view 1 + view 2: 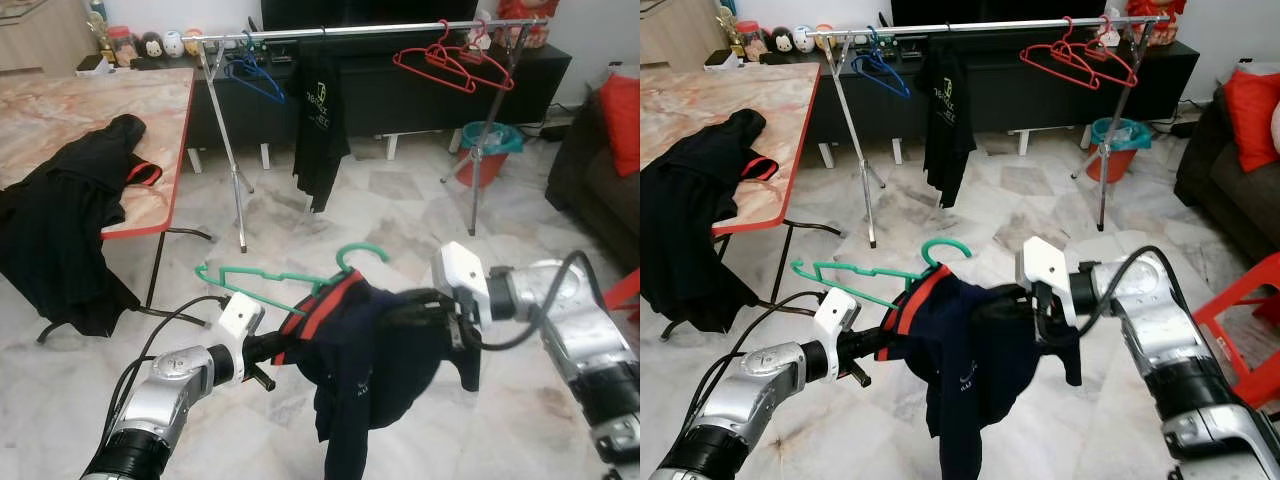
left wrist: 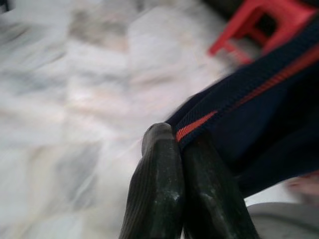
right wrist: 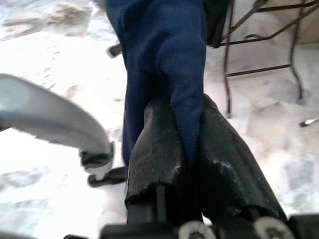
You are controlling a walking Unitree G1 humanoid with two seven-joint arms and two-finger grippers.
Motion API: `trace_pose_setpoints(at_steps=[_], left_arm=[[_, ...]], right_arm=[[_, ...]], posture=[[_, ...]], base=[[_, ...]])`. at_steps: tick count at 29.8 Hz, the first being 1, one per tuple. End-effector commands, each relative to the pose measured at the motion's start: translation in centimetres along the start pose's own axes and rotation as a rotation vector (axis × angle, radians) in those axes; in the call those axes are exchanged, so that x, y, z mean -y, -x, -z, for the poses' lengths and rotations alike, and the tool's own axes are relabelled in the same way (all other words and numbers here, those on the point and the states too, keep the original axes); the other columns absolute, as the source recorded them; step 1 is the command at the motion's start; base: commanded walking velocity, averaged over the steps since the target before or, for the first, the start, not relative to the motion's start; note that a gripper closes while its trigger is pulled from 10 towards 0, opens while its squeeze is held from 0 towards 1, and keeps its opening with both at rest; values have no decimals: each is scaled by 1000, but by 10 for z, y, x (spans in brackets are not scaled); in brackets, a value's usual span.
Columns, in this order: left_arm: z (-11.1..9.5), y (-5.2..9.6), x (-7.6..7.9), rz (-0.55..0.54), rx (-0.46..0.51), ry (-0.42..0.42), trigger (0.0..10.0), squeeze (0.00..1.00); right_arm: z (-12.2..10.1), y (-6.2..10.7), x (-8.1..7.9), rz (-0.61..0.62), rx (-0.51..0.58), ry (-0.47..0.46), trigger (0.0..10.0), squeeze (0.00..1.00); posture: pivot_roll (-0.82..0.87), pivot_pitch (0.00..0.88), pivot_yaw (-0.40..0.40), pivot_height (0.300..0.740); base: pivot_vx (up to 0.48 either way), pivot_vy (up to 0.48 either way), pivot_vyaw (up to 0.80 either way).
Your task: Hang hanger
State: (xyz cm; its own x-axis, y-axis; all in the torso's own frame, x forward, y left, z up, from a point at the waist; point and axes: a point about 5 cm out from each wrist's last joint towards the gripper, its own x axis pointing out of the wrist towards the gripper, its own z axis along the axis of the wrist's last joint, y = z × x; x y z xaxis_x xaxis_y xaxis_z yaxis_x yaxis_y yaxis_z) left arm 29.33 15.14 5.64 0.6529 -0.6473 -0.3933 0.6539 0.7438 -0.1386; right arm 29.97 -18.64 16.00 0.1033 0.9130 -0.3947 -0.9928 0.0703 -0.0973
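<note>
The green hanger [image 1: 290, 277] is held low over the floor between the two arms, well short of the rail [image 1: 370, 30], with a navy shirt [image 1: 365, 360] draped on it; the left gripper [image 2: 180, 144] is pinched together on the shirt's red-trimmed edge, and the right gripper [image 3: 187, 144] is clamped on a fold of the cloth; the shirt looks soft, light and floppy, likely to slide off the thin plastic; the hanger seems stiff but slight, so a hold by its neck under the hook would steady it better than cloth alone.
</note>
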Motion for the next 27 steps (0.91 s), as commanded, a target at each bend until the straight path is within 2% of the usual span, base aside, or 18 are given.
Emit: trace_pose_setpoints(at_steps=[1, 3, 4, 5, 7, 10, 12, 15, 18, 22, 23, 25, 27], left_arm=[[10, 6, -13, -95, -67, -11, 0, 0], [16, 8, -18, -141, -100, -8, 0, 0], [18, 8, -20, -166, -112, 1, 1529, 0], [20, 9, -23, -190, -121, 3, 9804, 0], [21, 9, -25, -208, -127, 8, 10000, 0], [22, 8, -24, -203, -127, 9, 10000, 0], [21, 8, -27, -230, -129, -3, 10000, 0], [20, 9, -32, -260, -132, -15, 10000, 0], [18, 10, -37, -283, -127, -18, 10000, 0], [17, 12, -39, -302, -129, -40, 10000, 0], [17, 12, -39, -302, -129, -40, 10000, 0], [16, 12, -43, -326, -127, -41, 10000, 0], [15, 13, -44, -338, -124, -43, 10000, 0]], right_arm=[[-12, 5, -2, -42, 34, 50, 10000, 0], [-13, 8, -6, -66, 54, 46, 10000, 0], [-15, 10, -8, -80, 76, 46, 10000, 0], [-18, 12, -9, -85, 102, 46, 10000, 0], [-25, 15, -11, -92, 167, 34, 10000, 0], [-29, 16, -16, -139, 202, 16, 10000, 0], [-19, 12, -28, -226, 96, 5, 10000, 0], [-7, 11, -36, -272, -10, -2, 10000, 0], [-2, 13, -43, -317, -73, -27, 10000, 0], [8, 16, -44, -323, -208, -6, 10000, 0], [8, 16, -44, -323, -208, -6, 10000, 0], [20, 20, -40, -314, -332, 32, 10000, 0], [24, 22, -42, -326, -354, 33, 10000, 0]], posture=[[17, 30, -4, 740], [16, 27, -3, 740], [14, 27, -3, 740], [12, 25, -1, 740], [13, 23, 2, 740], [15, 23, 5, 740], [14, 23, 5, 740], [17, 26, 3, 740], [22, 30, 3, 740], [21, 35, 4, 740], [21, 35, 4, 740], [23, 36, 3, 740], [23, 36, 3, 740]], base=[[0, 0, 0], [0, 0, 0], [0, 0, 0], [0, 0, 0], [0, 0, 0], [0, 0, 0], [0, 0, 0], [0, 0, 0], [0, 0, 0], [0, 0, 0], [0, 0, 0], [0, 0, 0], [0, 0, 0]])
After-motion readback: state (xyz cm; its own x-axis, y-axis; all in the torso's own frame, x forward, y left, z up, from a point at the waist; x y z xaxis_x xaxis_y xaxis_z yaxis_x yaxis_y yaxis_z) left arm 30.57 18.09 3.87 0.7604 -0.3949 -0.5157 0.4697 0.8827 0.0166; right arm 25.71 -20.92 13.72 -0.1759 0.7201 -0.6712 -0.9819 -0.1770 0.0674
